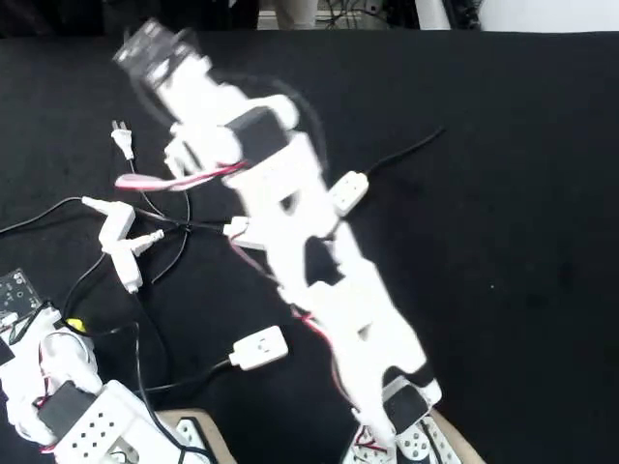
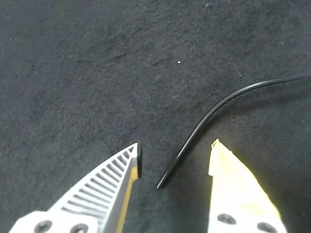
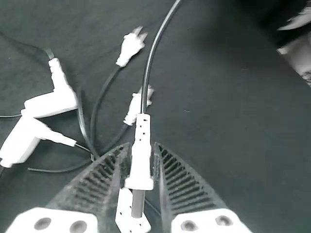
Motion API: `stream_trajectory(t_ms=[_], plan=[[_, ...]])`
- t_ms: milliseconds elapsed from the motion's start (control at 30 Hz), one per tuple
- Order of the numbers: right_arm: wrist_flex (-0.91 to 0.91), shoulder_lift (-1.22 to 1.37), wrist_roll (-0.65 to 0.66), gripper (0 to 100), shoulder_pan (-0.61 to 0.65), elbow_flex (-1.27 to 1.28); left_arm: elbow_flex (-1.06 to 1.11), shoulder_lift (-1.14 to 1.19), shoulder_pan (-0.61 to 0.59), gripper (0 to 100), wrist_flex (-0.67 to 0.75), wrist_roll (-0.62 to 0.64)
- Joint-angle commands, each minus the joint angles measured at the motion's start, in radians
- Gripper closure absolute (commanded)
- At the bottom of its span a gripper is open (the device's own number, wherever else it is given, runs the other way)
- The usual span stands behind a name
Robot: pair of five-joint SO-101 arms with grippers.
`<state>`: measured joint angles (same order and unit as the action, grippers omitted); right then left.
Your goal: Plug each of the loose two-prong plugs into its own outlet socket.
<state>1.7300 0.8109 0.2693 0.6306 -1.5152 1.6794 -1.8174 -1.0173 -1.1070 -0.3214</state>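
Note:
My right gripper [image 3: 141, 160] is shut on a white two-prong plug [image 3: 140, 145], whose black cable runs away across the cloth. Two loose white plugs [image 3: 130, 46] [image 3: 138, 106] lie beyond it. In the high view the right gripper [image 1: 181, 157] hangs at the upper left, near a loose plug [image 1: 122, 138]. White outlet sockets lie at the centre [image 1: 350, 190] and the lower middle [image 1: 259, 348]. My left gripper [image 2: 175, 160] is open just above the black cloth, with a black cable [image 2: 209, 116] running between its fingers. It sits at the lower left [image 1: 60, 327] in the high view.
A joined pair of white connectors [image 1: 118, 237] lies left of centre with black cables tangled around it; the same pair [image 3: 36, 116] lies beside the right gripper. A small circuit board [image 1: 17, 287] sits at the left edge. The table's far right is bare black cloth.

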Motion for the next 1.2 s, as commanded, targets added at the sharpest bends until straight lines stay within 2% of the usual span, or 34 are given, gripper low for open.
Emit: stream_trajectory(t_ms=[0, 200, 367, 567, 733, 900, 1167], plan=[[0.04, -0.246, 0.008, 98.6, -0.023, 0.278, 0.019, -0.002, 0.01, 76, -0.029, -0.011], [0.037, -0.656, 0.041, 98.6, -0.002, 0.898, 0.019, -0.002, 0.008, 76, -0.029, -0.011], [0.026, -0.921, 0.107, 98.6, -0.087, 1.399, 0.019, -0.002, 0.008, 76, -0.029, -0.011], [-0.161, -1.139, 0.216, 98.6, -0.261, 1.943, 0.019, -0.002, 0.008, 76, -0.031, -0.011], [-0.321, -1.259, 0.292, 98.6, -0.33, 2.281, 0.019, -0.002, 0.008, 76, -0.031, -0.011], [-0.44, -1.25, 0.308, 98.6, -0.333, 2.457, 0.019, -0.002, 0.008, 76, -0.032, -0.011], [-0.43, -0.99, 0.31, 98.5, -0.327, 2.41, 0.019, 0.0, 0.008, 76, -0.032, -0.011]])
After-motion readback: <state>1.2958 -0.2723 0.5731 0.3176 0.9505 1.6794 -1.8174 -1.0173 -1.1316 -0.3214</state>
